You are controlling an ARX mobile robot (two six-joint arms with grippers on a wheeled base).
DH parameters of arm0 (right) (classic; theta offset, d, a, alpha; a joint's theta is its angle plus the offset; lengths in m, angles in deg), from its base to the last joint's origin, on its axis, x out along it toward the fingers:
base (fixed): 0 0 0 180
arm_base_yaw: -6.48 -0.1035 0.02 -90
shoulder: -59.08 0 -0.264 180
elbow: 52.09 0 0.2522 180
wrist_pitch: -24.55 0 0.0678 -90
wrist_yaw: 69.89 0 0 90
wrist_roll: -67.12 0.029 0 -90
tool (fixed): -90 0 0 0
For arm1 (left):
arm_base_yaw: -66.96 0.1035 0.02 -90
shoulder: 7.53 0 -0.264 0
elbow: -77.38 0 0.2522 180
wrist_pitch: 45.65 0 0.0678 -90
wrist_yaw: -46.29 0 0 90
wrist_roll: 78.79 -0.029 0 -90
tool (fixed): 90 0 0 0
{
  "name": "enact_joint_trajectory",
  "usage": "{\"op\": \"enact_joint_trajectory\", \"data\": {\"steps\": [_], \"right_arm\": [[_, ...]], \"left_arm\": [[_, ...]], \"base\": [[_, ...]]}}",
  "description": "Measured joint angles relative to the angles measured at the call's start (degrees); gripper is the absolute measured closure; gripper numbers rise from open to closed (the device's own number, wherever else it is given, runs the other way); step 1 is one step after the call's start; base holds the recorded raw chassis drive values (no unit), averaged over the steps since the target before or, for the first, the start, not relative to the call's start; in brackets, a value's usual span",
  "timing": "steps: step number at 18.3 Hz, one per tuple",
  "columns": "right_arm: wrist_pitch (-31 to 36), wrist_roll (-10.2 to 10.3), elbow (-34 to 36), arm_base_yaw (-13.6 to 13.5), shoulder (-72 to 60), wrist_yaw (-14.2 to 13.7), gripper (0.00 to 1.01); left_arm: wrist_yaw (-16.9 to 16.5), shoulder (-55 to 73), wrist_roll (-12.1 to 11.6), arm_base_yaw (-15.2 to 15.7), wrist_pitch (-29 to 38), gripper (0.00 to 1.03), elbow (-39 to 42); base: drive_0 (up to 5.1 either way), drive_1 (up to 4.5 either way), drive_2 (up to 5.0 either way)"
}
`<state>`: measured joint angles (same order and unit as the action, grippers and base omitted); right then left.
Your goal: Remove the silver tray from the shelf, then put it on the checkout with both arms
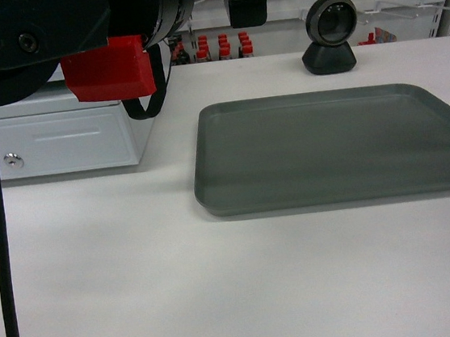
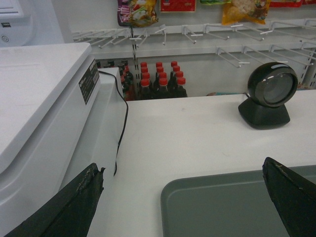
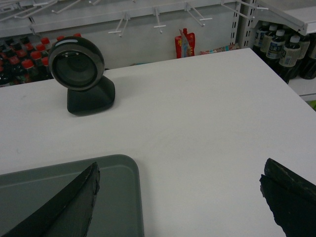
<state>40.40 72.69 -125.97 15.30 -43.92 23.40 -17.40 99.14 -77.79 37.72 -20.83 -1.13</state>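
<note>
Fingers spread wide above silver tray, flat on checkout.

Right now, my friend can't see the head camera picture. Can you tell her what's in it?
A silver tray lies flat on the white checkout, with nothing gripping it. A black barcode scanner stands behind it, a white cash drawer sits at left, and a black arm with a red part fills the upper left corner.
</note>
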Motion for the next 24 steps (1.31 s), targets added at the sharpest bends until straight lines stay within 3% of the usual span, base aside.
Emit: {"op": "enact_joint_trajectory", "data": {"steps": [3, 6, 7, 8, 9, 10, 13, 16, 17, 18, 19, 20, 24], "right_arm": [[-0.4, 0.7, 0.8, 0.2, 0.1, 0.5, 0.03], [0.3, 1.4, 1.1, -0.1, 1.0, 0.9, 0.03], [2.1, 1.6, 1.9, -0.2, 2.1, 1.6, 0.04], [10.4, -0.2, 5.2, -0.3, 3.6, 3.8, 0.13], [15.0, -2.4, 10.9, -1.1, 8.0, 3.8, 0.24], [15.1, -3.8, 16.5, -1.9, 13.6, 3.6, 0.35], [10.3, -5.0, 29.0, -3.0, 29.9, 2.6, 0.66], [7.8, -5.2, 39.0, -4.0, 44.1, 1.7, 0.95], [8.6, -5.3, 41.2, -4.0, 47.0, 0.9, 0.99], [8.8, -5.4, 43.0, -4.5, 48.5, 0.5, 0.99], [8.5, -5.4, 45.2, -6.9, 49.9, -2.0, 0.99], [8.3, -5.4, 47.1, -8.6, 51.2, -2.6, 0.99], [6.9, -5.4, 51.6, -8.8, 58.1, -3.3, 0.99]], "left_arm": [[0.1, 0.5, 0.6, 0.5, -2.1, 0.05, 0.3], [1.5, 0.5, -1.2, 0.3, 1.9, 0.05, 1.1], [1.6, 0.2, -1.7, 0.3, 2.2, 0.05, 1.4], [1.4, -0.9, -1.6, 0.7, 5.1, 0.1, 3.4], [-0.8, -5.1, -1.4, 1.9, 6.5, 0.21, 9.3], [-2.8, -11.5, -1.4, 4.5, 6.0, 0.32, 16.0], [-7.2, -30.1, -1.2, 12.3, 5.6, 0.63, 31.1], [-12.4, -37.4, -1.2, 14.9, 7.3, 0.92, 41.0], [-13.6, -38.9, -1.0, 16.3, 7.3, 1.02, 44.2], [-14.6, -41.3, -1.1, 17.7, 7.3, 1.01, 46.8], [-15.5, -44.0, -1.0, 18.9, 7.5, 1.01, 48.7], [-16.2, -46.1, -1.0, 19.8, 7.5, 1.01, 50.1], [-19.5, -53.2, -1.0, 22.5, 5.0, 1.01, 55.8]], "base": [[0.0, 0.0, 0.0], [0.0, 0.0, 0.0], [0.0, 0.0, 0.0], [0.0, 0.0, 0.0], [0.0, 0.0, 0.0], [0.0, 0.0, 0.0], [0.0, 0.0, 0.0], [0.0, 0.0, 0.0], [0.0, 0.0, 0.0], [0.0, 0.0, 0.0], [0.0, 0.0, 0.0], [0.0, 0.0, 0.0], [0.0, 0.0, 0.0]]}}
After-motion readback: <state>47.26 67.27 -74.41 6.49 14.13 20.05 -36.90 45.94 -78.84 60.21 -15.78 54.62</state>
